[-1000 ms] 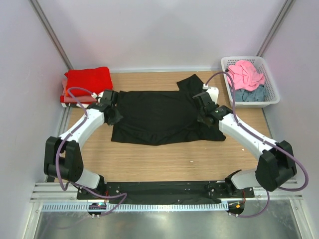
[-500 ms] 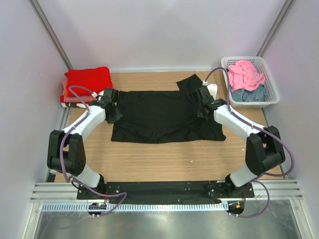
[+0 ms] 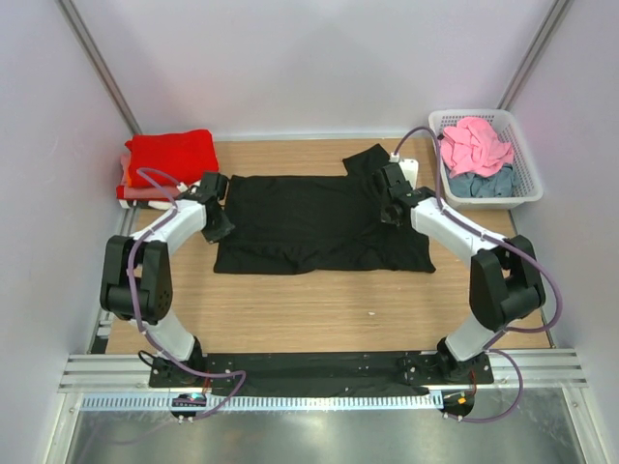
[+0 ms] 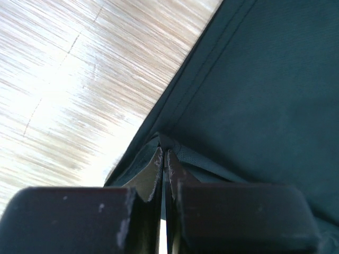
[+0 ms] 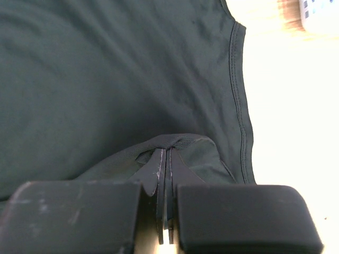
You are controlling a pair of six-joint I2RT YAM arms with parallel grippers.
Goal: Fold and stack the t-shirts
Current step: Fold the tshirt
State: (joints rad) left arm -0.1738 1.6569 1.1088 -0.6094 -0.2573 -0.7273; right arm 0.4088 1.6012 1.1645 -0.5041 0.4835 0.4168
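Top external: black t-shirt (image 3: 309, 217) flat, wide, one sleeve outstretched

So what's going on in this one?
A black short-sleeved t-shirt lies spread on the wooden table. The left claw is shut on its left edge, the right claw on its right edge. A folded red shirt tops a stack far left. A white lattice basket far right holds a pink shirt and a grey-blue shirt.
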